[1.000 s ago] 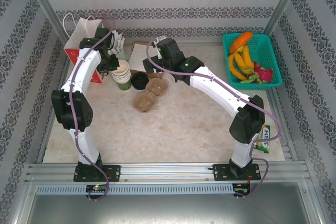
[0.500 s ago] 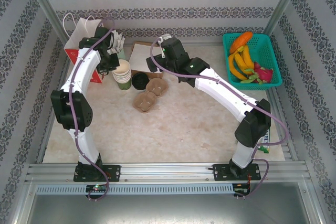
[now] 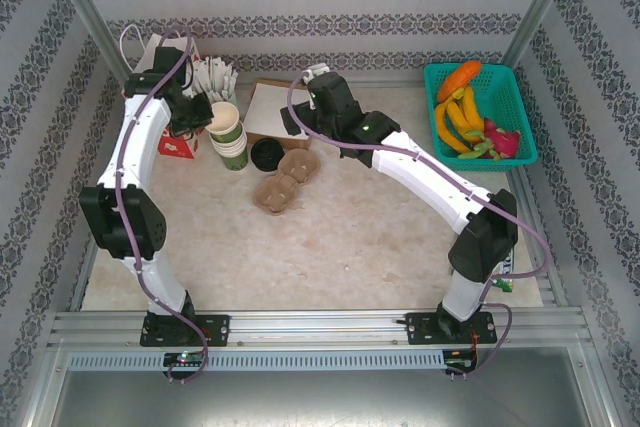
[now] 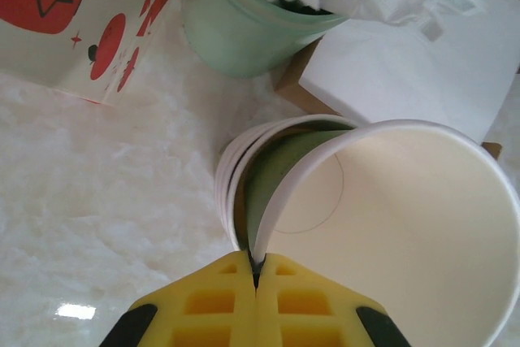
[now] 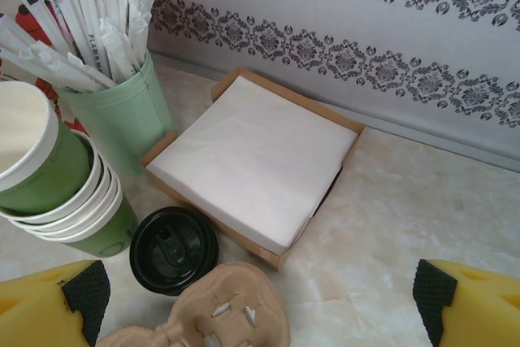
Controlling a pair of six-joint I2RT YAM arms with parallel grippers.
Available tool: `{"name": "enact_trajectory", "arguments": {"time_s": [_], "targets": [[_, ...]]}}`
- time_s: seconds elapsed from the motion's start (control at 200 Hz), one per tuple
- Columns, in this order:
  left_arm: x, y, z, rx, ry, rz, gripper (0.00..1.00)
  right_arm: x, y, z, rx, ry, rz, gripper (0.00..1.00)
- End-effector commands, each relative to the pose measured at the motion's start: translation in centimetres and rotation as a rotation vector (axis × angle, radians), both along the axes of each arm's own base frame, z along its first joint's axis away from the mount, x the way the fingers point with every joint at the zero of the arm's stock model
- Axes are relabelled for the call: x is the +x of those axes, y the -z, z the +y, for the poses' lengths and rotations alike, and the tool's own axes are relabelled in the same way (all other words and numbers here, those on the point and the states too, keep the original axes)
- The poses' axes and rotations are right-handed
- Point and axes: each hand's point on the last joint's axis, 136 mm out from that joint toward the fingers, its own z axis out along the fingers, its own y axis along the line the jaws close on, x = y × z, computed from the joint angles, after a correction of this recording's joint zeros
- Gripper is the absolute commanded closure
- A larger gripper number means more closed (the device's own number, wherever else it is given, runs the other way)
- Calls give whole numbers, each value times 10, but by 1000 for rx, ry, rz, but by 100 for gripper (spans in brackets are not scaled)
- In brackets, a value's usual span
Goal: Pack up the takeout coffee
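My left gripper (image 4: 257,264) is shut on the white rim of a lidless pale-green paper cup (image 4: 406,225). The cup hangs tilted, partly lifted out of the stack of cups (image 4: 231,176). From above, the left gripper (image 3: 195,119) holds that cup (image 3: 224,117) over the stack (image 3: 234,150). A black lid (image 5: 173,248) lies alone on the table next to the stack (image 5: 89,217). My right gripper (image 5: 258,294) is open and empty, and from above it (image 3: 298,122) hovers over the right part of the napkin tray. The takeout coffee, a lidded cup, is out of view.
A brown pulp cup carrier (image 3: 283,179) lies just in front of the lid. Behind are a cardboard tray of white napkins (image 5: 256,156), a green cup of wrapped sticks (image 5: 122,111) and a red-and-white paper bag (image 4: 73,14). A teal basket of fruit (image 3: 512,87) stands far right.
My left gripper has closed on the top cup's rim and pulled it up and left, tilting it out of the stack. The right arm shifted slightly, then held still.
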Motion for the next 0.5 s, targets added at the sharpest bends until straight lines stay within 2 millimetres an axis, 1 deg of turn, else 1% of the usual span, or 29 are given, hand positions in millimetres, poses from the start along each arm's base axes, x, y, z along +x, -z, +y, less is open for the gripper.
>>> {"name": "enact_trajectory", "arguments": {"time_s": [0.0, 0.12, 0.215, 0.3, 0.39, 0.495], "targets": [[-4, -39, -1, -10, 35, -105, 100, -5, -13, -3, 57, -6, -20, 2], [-15, -64, 0, 17, 62, -142, 100, -10, -14, -1, 124, -54, -13, 2], [-27, -82, -3, 28, 90, -171, 100, -12, -17, -7, 208, -66, 8, 2], [-39, -96, -10, 27, 123, -195, 100, -14, -19, -12, 299, -87, 36, 2], [-53, -107, -29, 34, 205, -218, 100, -15, -17, -22, 349, -74, 62, 2], [-69, -112, -65, 79, 355, -228, 100, -13, -10, -42, 373, -10, 86, 2]]}}
